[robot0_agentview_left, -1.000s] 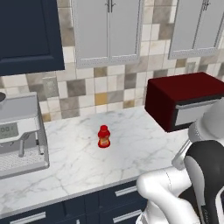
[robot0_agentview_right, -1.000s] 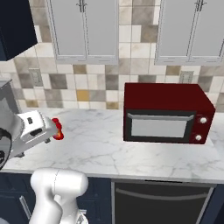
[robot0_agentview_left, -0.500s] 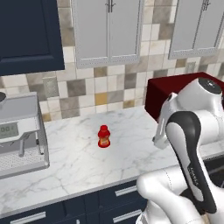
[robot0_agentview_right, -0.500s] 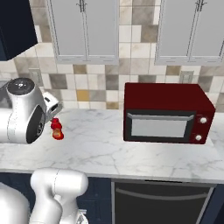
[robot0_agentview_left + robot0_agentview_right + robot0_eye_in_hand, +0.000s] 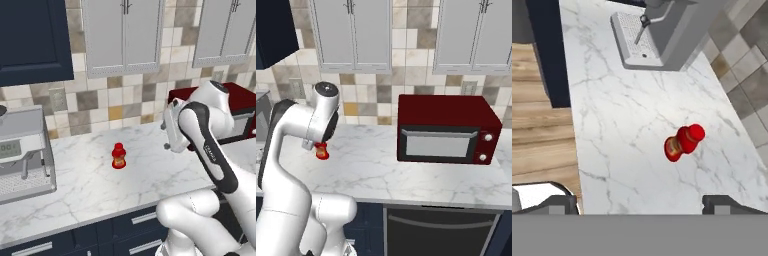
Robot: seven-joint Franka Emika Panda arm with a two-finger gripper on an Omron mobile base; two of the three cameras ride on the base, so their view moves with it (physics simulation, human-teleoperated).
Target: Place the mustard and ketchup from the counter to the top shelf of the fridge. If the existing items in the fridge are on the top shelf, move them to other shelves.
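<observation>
The ketchup [image 5: 118,156] stood upright on the tabletop [image 5: 150,150], well right of the coffee machine [image 5: 22,150]; the gripper [image 5: 639,202], wide open and empty, hung to the right of it and would best descend centred, straddling the squat body before closing.

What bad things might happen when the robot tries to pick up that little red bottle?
The small squat red ketchup bottle stands alone and upright on the white marble counter, so a finger bumping it might tip it or push it away. The gripper is open and apart from it, with the bottle off to one side of its middle; closing without lining up might miss.
</observation>
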